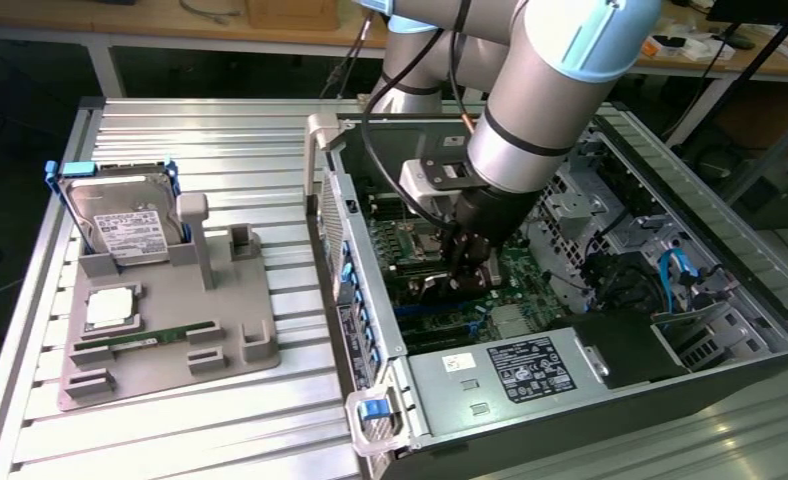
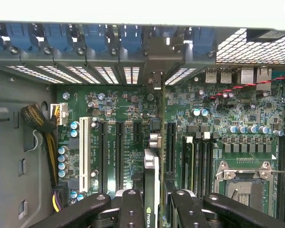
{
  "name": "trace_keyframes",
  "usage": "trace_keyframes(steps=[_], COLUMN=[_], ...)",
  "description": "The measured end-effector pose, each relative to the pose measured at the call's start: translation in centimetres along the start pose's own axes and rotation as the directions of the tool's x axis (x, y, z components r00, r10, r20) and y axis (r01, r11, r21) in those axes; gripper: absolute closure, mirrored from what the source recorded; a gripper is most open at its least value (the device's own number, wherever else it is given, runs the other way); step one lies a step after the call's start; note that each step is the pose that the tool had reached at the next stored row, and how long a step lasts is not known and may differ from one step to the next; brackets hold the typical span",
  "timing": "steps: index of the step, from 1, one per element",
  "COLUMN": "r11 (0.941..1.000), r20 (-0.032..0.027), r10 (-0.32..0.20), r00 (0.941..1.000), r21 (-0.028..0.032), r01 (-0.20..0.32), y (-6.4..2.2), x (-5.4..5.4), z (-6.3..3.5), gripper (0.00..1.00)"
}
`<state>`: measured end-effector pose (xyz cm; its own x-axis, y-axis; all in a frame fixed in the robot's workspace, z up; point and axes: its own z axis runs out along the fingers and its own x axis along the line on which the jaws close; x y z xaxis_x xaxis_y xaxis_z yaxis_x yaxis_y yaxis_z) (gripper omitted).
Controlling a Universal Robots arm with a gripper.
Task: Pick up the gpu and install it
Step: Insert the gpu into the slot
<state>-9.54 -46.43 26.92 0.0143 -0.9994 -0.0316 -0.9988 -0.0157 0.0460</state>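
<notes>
1. Computer case (image 1: 367, 215): it lies open on the desk (image 1: 207, 140), at the exterior view's right. Inside are the green motherboard (image 2: 128, 114), a power supply (image 1: 528, 365) with a white label at the near end, and a sleeved cable bundle (image 2: 38, 118) by one wall.
2. Rear wall of the case: a row of blue latches (image 2: 92, 38) sits over perforated slot covers.
3. Motherboard: it carries one white expansion slot (image 2: 84, 152), black slots (image 2: 119, 156) beside that, and a processor socket (image 2: 242, 180) with a metal frame.
4. Grey holder (image 1: 254, 345): it rests on the desk at the exterior view's left, well apart from my arm. In it are a hard drive (image 1: 125, 225) in a blue frame standing upright, a square silver chip (image 1: 111, 308) lying flat, and a green memory stick (image 1: 154, 335) set on edge.
5. Gripper (image 2: 151, 202): it is inside the case, over the motherboard, and its fingers (image 2: 131, 209) are clamped on the gpu (image 2: 151, 173).
6. The gpu: it stands edge-on between my fingers, running towards the rear wall in line with the black slots. Its green logo shows near my fingertips. I cannot tell whether its lower edge touches a slot.
</notes>
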Motion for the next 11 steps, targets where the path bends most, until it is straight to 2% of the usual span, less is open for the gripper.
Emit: trace_keyframes(steps=[11], r11=[1.0000], r20=[0.0055], r10=[0.000], r00=[1.0000], r21=[-0.0001], r01=[0.000], y=[-0.02], x=[0.01], z=[0.42], gripper=[0.73])
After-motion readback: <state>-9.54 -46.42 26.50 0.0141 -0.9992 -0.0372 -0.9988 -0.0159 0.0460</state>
